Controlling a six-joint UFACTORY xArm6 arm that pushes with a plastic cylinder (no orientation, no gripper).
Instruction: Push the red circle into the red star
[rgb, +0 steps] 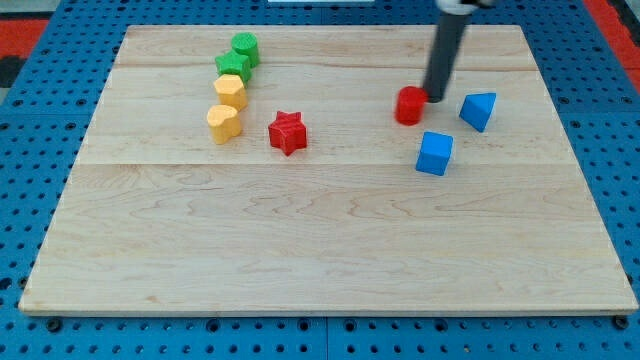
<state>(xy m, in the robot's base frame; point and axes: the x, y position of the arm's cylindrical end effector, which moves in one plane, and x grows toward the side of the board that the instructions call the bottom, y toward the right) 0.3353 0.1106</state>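
Observation:
The red circle (409, 105) lies right of the board's centre, in the upper half. The red star (287, 132) lies to its left and slightly lower, well apart from it. My tip (434, 98) stands at the red circle's right edge, touching or nearly touching it. The dark rod rises from there to the view's top.
A blue cube (435, 153) lies just below and right of the red circle. A blue triangular block (478, 110) lies right of my tip. Left of the star stand two yellow blocks (225, 122) (230, 92), a green star (233, 66) and a green block (245, 46). The wooden board (320, 250) sits on blue pegboard.

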